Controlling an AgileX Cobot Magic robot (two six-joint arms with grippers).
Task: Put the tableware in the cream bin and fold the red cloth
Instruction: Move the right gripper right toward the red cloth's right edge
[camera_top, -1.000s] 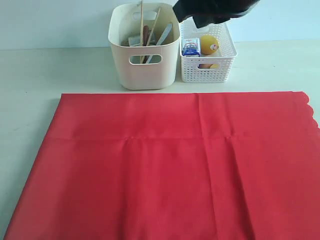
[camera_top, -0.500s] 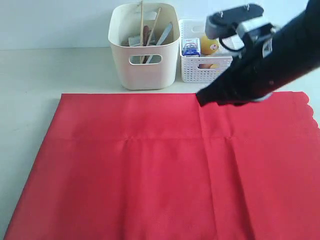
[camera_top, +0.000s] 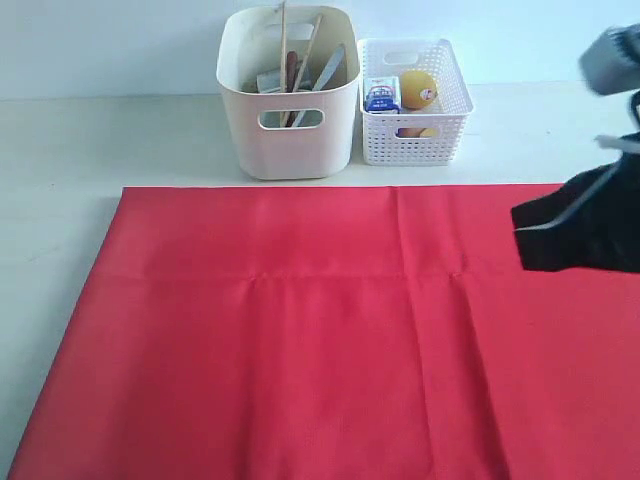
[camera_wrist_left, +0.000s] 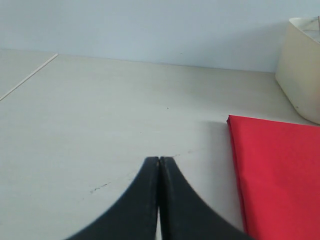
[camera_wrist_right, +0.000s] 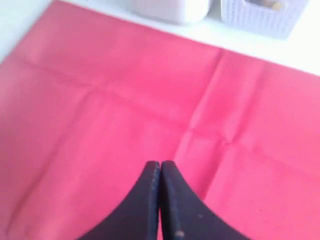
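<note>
Looks past the tableware step and onto the fold, judging by the cream bin (camera_top: 288, 120) at the back of the bench (camera_top: 60, 150), loaded with wooden chopsticks (camera_top: 283, 40), a steel table knife (camera_top: 330, 68) and other handles. Finds no tableware loose on the visible bench.

Finds the red cloth (camera_top: 300, 340) spread flat over the near bench, just in front of the bin and the white lattice basket (camera_top: 415, 140), creased but not yet folded.

Shows the right claw (camera_wrist_right: 160, 167) clenched on nothing, tips pressed together, hanging above the cloth's right part, near its far edge. Shows the left claw (camera_wrist_left: 159, 162) clenched and empty too, high over bare bench just off one far corner of the cloth, with the bin's wall beyond.

Calls next for releasing a claw, lowering it to an edge or corner of the cloth, pinching the fabric and carrying it across to the opposite side. Probably wants both claws, one per corner, to keep the fold square; risks dragging the whole sheet if pinched too shallow.

Cannot see the cloth's near edge, cut off by the frame, nor its right edge, covered by the right arm. Cannot tell whether plate, bowl or cup sit in the bin, hidden by its wall. Cannot find the left arm in the exterior view. Gets only a blurred right wrist view
</note>
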